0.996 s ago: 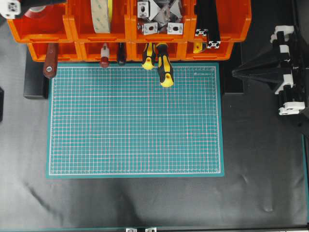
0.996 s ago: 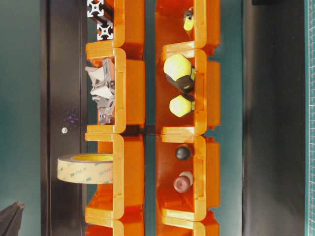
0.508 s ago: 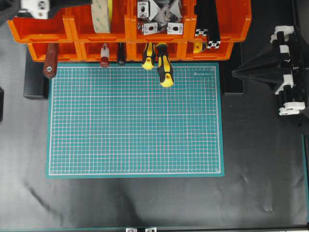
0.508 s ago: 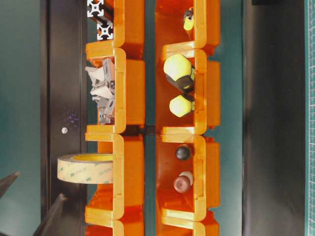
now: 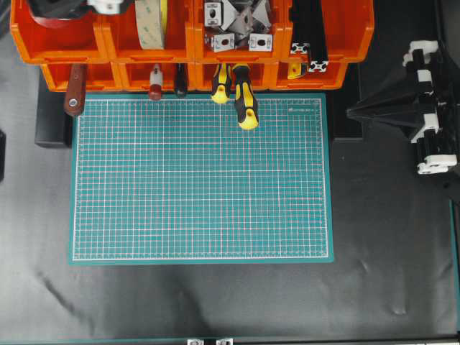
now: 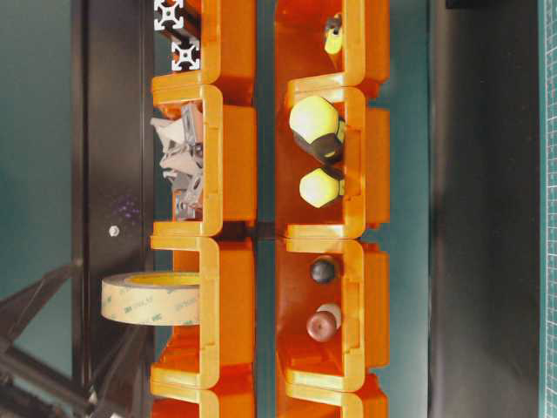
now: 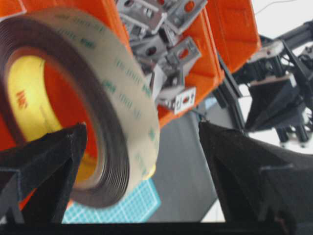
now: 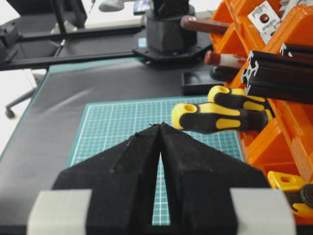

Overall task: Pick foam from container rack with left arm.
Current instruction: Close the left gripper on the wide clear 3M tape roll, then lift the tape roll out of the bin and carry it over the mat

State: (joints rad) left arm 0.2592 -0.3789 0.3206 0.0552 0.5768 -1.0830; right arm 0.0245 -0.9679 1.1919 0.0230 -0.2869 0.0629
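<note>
At the far left corner of the black worktop [image 5: 215, 302], the black left gripper [image 7: 142, 161] is over the bright orange plastic container rack [image 5: 108, 43], its two angular fingers [image 7: 44, 156] spread wide with one on each side of the large roll of foam tape with a dark outer ring and cream-yellow liner [image 7: 83, 103], neither visibly touching it. The roll stands on edge in the second large upper bin from the left, sticking up above the rim. In the next bin to the right lies a heap of grey metal angle brackets [image 5: 237, 25]. Below, two yellow-and-black screwdriver handles [image 5: 241, 93] poke from the lower row onto the green gridded cutting mat [image 5: 201, 187]. At the right edge, well apart from the rack, the black-and-white right gripper [image 8: 160, 128] has its jaws pressed together on nothing.
</note>
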